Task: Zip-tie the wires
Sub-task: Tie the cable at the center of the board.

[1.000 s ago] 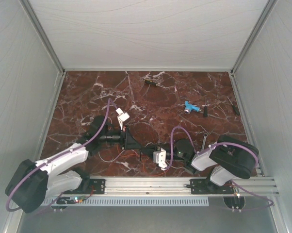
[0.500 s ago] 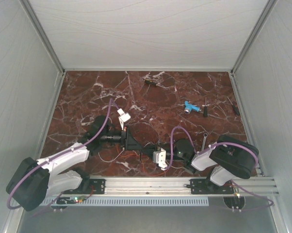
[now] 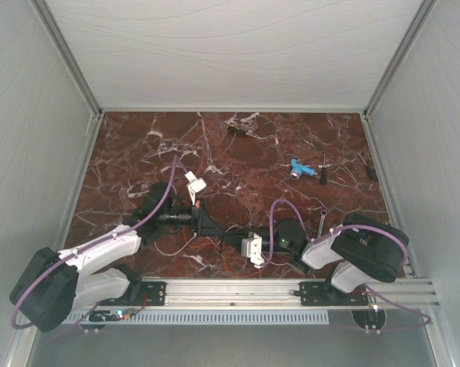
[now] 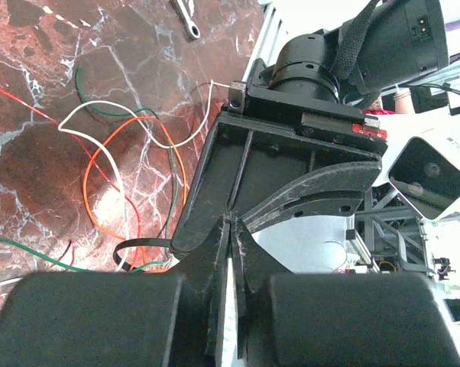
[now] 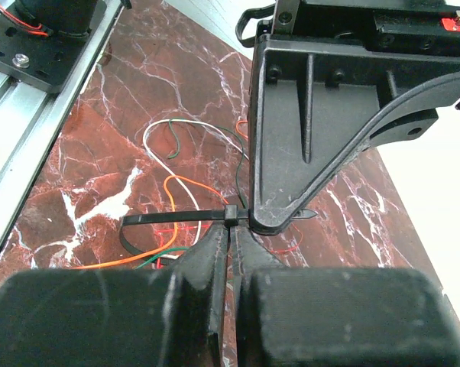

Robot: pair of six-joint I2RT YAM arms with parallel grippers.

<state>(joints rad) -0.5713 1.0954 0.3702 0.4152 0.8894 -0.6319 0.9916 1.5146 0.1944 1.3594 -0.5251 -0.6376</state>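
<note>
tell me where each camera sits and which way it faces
Top external: above and behind the robot, looking down on the table; left arm and right arm show.
Left wrist: on the left arm, looking past its shut left gripper at the right gripper.
Right wrist: on the right arm, looking past own fingers at the left gripper.
Wrist views share the zip tie and wires.

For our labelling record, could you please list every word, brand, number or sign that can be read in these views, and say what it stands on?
No text can be read in any view.
Red strip, left wrist view: any marking on it is too small and blurred to read.
White camera box, same view: no lettering shows.
</note>
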